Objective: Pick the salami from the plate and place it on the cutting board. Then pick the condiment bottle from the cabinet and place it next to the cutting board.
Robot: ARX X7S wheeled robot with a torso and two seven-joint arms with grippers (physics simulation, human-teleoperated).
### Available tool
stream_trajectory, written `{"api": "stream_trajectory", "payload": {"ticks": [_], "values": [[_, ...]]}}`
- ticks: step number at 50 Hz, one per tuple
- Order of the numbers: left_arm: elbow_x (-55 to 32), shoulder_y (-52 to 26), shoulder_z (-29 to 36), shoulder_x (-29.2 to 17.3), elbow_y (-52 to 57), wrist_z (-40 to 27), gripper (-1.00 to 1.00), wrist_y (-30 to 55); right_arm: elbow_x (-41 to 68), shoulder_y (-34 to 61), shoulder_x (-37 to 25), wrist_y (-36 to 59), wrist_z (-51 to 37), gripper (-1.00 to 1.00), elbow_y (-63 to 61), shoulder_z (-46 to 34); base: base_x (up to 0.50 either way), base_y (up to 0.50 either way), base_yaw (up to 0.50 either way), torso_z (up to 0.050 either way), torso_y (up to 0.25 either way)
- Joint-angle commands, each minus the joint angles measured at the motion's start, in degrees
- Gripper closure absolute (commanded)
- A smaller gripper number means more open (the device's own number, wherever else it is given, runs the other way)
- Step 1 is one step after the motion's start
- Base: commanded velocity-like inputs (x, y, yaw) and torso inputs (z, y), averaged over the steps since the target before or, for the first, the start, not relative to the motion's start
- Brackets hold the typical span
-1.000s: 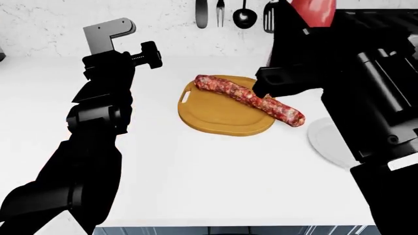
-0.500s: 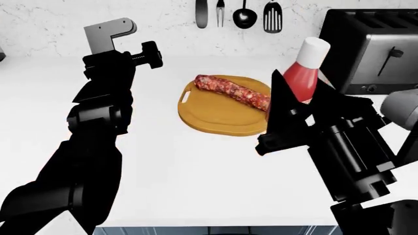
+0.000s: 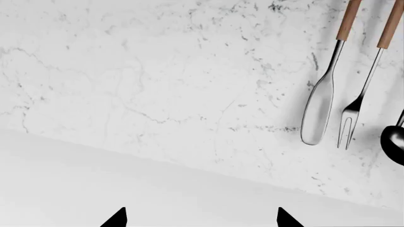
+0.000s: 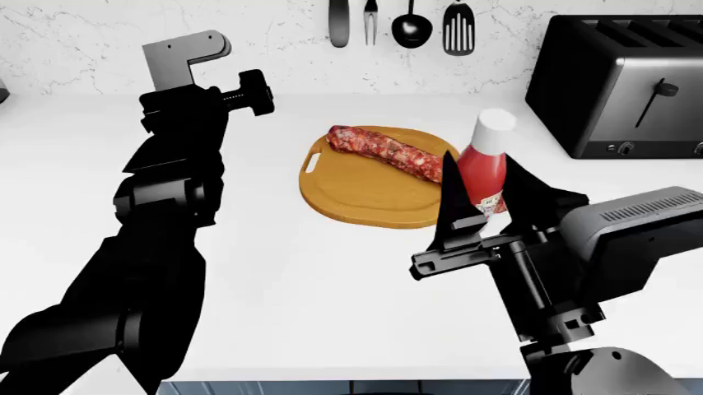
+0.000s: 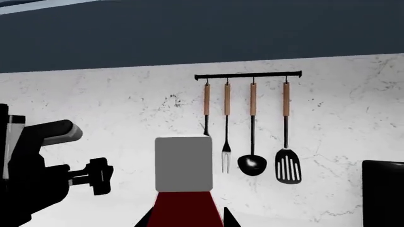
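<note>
The salami (image 4: 379,151) lies across the tan cutting board (image 4: 357,197) on the white counter. My right gripper (image 4: 489,206) is shut on the red condiment bottle (image 4: 481,173) with the white cap. It holds the bottle nearly upright at the board's right edge, in front of the salami's right end. In the right wrist view the bottle (image 5: 183,208) fills the space between the fingertips (image 5: 227,218) of that gripper (image 5: 187,222). My left gripper (image 3: 200,220) is open and empty, raised at the left and facing the wall. The plate is hidden.
A black toaster (image 4: 621,82) stands at the back right. Utensils (image 4: 407,25) hang on the marble wall behind the board, also in the right wrist view (image 5: 252,127) and the left wrist view (image 3: 322,104). My left arm (image 4: 165,189) stands over the counter's left side.
My right arm has brought the bottle down from high at the back to over the board's right edge, still well above the counter. The left arm and the salami have not moved.
</note>
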State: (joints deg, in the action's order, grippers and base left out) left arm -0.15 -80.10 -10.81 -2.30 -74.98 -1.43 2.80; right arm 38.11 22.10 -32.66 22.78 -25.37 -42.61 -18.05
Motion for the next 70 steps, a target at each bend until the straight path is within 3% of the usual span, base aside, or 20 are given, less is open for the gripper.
{"api": "stream_trajectory", "payload": {"ticks": [1,70], "values": [[0.0,0.1,0.3,0.0,0.0,0.0,-1.00,-0.2,-9.6,-3.5,2.9,-9.6,5.0,1.00,8.0,-2.5,0.00,0.00,0.00,0.000,0.000],[-0.1,0.3,1.4,0.1,0.0,-0.2,-1.00,-1.0,-12.5,1.7,14.6,-28.6,16.0,1.00,49.1,-3.6,0.00,0.00,0.00,0.000,0.000]]}}
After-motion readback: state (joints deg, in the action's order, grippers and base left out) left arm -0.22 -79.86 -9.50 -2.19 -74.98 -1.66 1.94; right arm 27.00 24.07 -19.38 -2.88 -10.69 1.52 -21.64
